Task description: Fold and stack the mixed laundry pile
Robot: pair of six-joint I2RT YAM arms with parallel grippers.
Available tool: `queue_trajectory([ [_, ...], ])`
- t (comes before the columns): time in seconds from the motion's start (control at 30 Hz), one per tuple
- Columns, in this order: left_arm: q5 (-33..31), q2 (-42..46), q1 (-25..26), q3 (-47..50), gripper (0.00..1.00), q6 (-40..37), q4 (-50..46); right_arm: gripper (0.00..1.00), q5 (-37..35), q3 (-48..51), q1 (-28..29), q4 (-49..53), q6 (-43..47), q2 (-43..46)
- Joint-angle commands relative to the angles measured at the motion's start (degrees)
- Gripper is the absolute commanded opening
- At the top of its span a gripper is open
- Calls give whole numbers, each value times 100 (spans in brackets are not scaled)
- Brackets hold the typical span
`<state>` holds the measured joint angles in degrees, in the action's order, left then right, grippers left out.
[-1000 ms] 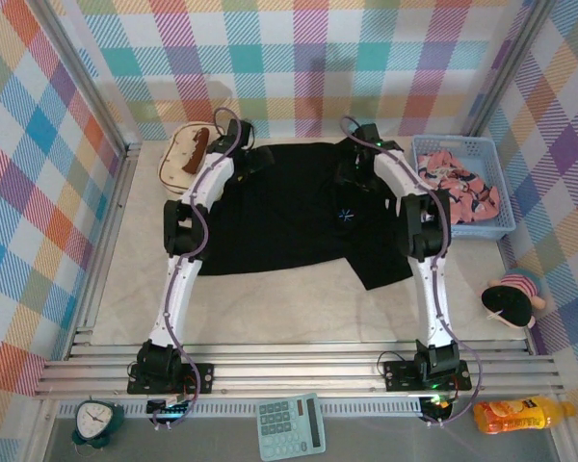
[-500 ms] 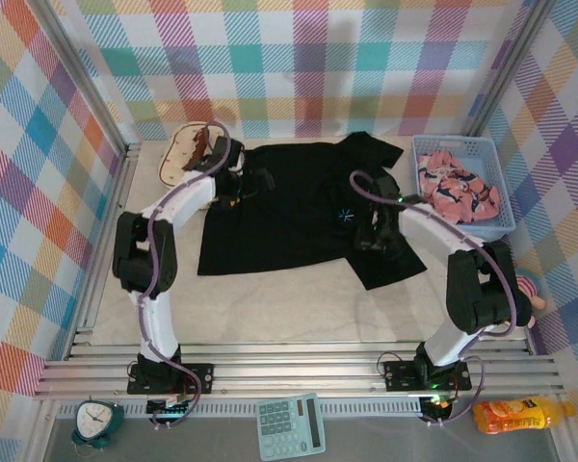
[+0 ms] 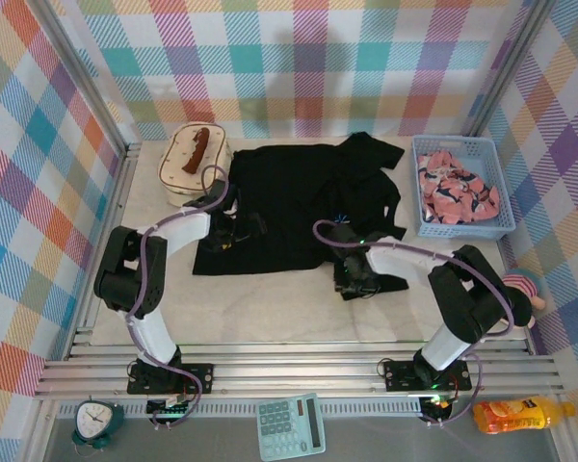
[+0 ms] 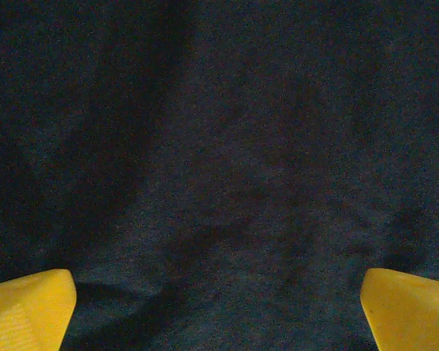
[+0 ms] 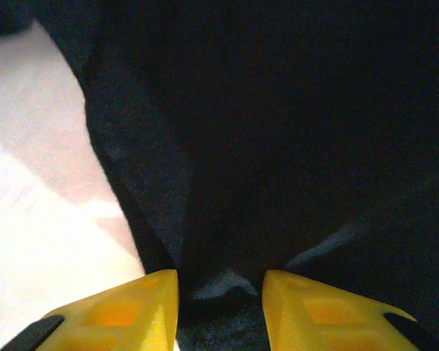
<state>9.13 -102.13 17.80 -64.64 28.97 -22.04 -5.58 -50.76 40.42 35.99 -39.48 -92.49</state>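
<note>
Two grippers are counted. The right gripper point(image 5: 218, 281) point(image 3: 352, 284) is partly open around a raised fold at the lower-right edge of the one black shirt point(image 3: 289, 207), with bare table point(image 5: 36, 190) directly left of that edge. The left gripper point(image 4: 216, 285) point(image 3: 233, 231) is held wide apart over the shirt's left part. One pink garment point(image 3: 453, 191) is bunched in the one blue basket point(image 3: 465, 231), right of centre. One cream bag point(image 3: 188, 159) is placed upper left. Open table is left below the shirt's lower hem.

Looking like a robot lab test cell: plaid panels point(image 3: 308, 58) enclosing the table point(image 3: 260, 313) at 9, 12, 3 o'clock; aluminium rails point(image 3: 299, 371) running along 6 o'clock.
</note>
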Motion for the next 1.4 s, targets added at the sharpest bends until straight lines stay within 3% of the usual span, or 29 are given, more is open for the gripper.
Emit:
queue_trajectory([
  [0.0,-229,241,-75,93,100,61,133,41,324,138,401,528,-864,86],
  [0.1,-338,276,-83,59,100,38,69,57,-272,2,340,1021,-895,477],
  [0.23,-443,350,-84,26,100,-12,-28,64,-606,80,-98,1386,-924,1320],
  [0.33,-497,395,-93,65,100,-45,-7,65,-809,417,-694,1685,-833,1922],
  [0.5,-314,319,-93,89,100,-41,93,62,-455,1213,-2137,1338,-437,2609],
  [0.73,-330,407,-101,176,100,-118,82,57,-128,1542,-2581,583,-341,2175],
  [0.93,-623,753,-319,536,100,-88,-12,44,-242,1575,-2755,254,-345,1527],
  [1.03,-785,1001,-577,794,100,-51,-149,29,-157,1596,-2910,77,-306,1528],
  [1.17,-1197,1342,-942,1191,100,76,-396,1,-133,1534,-2966,57,-153,1637],
  [1.37,-1454,1784,-1292,1871,98,176,-518,0,-290,1376,-3099,323,102,2202],
])
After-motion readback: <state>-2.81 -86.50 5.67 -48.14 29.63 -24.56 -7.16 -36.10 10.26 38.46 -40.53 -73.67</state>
